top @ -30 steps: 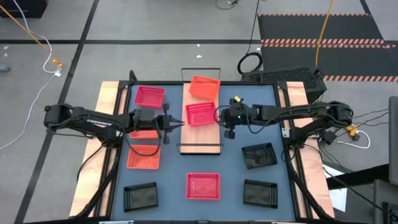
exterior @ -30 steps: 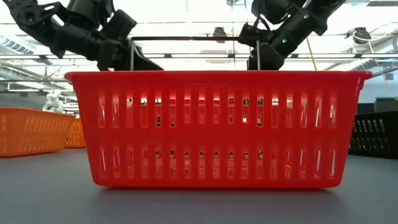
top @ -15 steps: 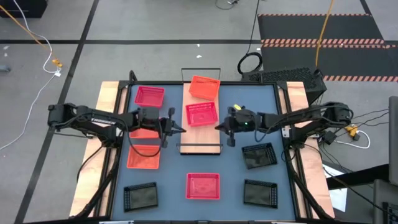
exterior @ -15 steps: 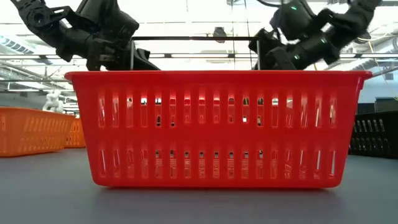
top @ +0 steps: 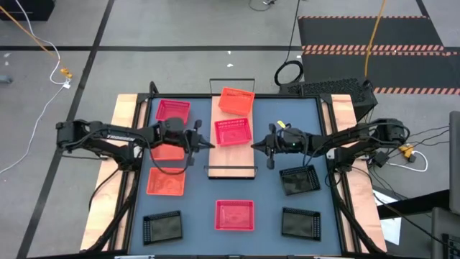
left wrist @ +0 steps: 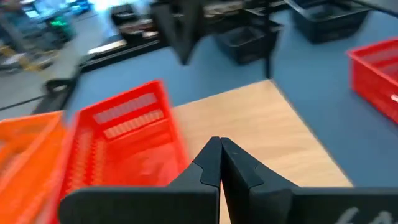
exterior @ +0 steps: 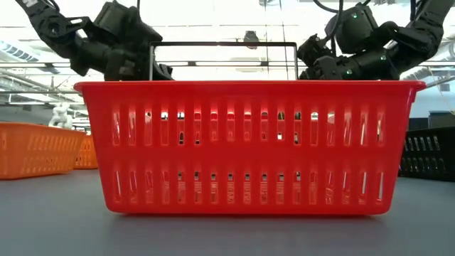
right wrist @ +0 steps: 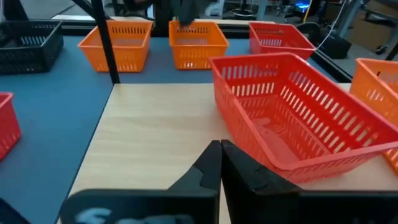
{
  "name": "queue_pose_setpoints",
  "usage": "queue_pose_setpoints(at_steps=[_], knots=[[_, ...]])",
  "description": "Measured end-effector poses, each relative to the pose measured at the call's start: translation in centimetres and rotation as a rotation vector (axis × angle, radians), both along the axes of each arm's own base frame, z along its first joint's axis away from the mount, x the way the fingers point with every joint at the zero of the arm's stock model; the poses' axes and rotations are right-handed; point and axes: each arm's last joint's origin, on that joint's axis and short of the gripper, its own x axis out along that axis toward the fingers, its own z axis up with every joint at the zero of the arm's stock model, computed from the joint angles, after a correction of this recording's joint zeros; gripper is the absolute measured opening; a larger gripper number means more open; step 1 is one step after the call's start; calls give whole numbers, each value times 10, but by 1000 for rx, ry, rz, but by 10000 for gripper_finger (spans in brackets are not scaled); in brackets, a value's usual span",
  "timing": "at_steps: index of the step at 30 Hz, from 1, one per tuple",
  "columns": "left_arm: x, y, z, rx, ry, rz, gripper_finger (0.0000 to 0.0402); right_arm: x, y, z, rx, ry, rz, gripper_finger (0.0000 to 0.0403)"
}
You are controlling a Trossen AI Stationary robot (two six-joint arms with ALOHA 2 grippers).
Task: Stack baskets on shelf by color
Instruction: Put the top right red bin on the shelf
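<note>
The shelf [top: 231, 160] lies lengthwise down the table's middle. An orange basket [top: 236, 101] sits on its far end and a pink-red basket [top: 232, 132] on its middle, both on their bottoms. My left gripper [top: 208, 146] is shut, its tip low over the board [left wrist: 261, 137] by the pink-red basket's [left wrist: 124, 143] near left corner. My right gripper [top: 253, 146] is shut too, its tip [right wrist: 219, 144] by that basket's [right wrist: 292, 118] near right corner. Both point nearly level, toward each other. My left gripper's shut tip stands close to the pink-red basket's near left corner [left wrist: 184, 149]; whether it touches, I cannot tell. My right gripper's shut tip stands against the basket's near right wall [right wrist: 242, 146] in the wrist view; whether it touches, I cannot tell.
On the table stand a pink-red basket [top: 173, 111] at far left, two orange ones [top: 165, 181] under the left arm, black ones [top: 162, 225] [top: 299, 180] [top: 300, 221], and a pink-red one [top: 235, 214] at near middle that fills the low view [exterior: 245, 146]. Wire frames rise at the shelf's ends.
My right gripper has sunk toward the shelf, drawn back a little toward the table's right edge, and turned somewhat at the wrist. My left gripper has turned at the wrist beside the shelf. The pink-red basket on the shelf has stayed put.
</note>
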Motion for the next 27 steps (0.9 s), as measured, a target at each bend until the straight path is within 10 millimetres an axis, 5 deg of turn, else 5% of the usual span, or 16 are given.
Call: queue_pose_setpoints(at_steps=[6, 16, 27], knots=[[9, 2, -18, -7, 67, -15, 2, 1, 1, 3, 1, -33, 26, 0], [30, 8, -24, -2, 105, 9, 2, 1, 3, 1, -39, -19, 122, 0], [31, 17, -25, 50, 114, 139, 6, 3, -8, -14, -94, 61, 51, 0]])
